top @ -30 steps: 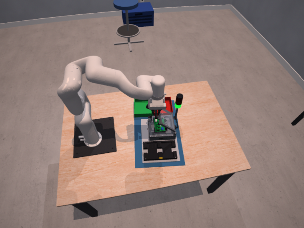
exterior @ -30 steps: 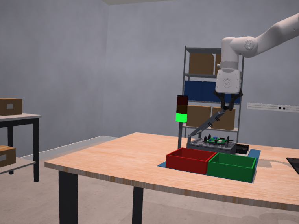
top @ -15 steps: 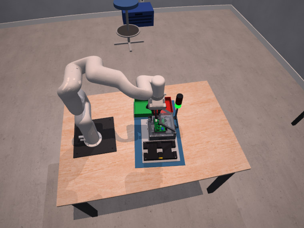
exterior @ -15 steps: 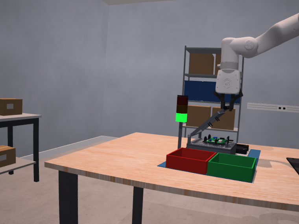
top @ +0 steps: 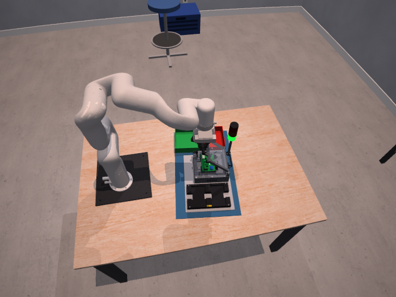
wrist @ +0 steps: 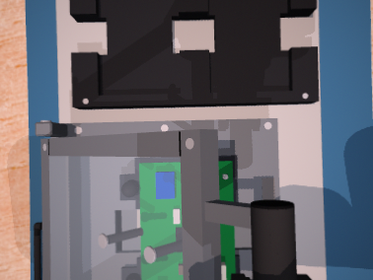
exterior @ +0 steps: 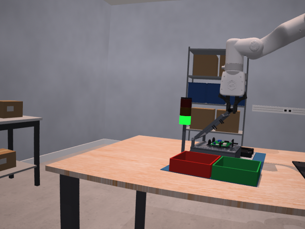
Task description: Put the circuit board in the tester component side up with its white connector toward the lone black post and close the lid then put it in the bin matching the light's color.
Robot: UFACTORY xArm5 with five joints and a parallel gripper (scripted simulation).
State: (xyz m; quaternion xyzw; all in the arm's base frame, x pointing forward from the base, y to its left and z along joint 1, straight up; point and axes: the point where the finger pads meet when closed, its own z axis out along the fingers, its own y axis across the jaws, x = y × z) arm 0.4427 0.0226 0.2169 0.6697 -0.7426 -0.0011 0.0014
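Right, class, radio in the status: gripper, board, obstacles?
Gripper shut on lid handle, lid raised. Board in tester, light green. Lid overhangs board.

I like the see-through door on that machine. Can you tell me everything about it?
The clear lid with a dark grey frame is open, tilted up at a slant from its hinge at the grey tester's edge nearest the signal light, which glows green. A grey bar with a handle runs across it. The gripper is shut on its raised top end. Beneath it, the green circuit board lies in the tester.
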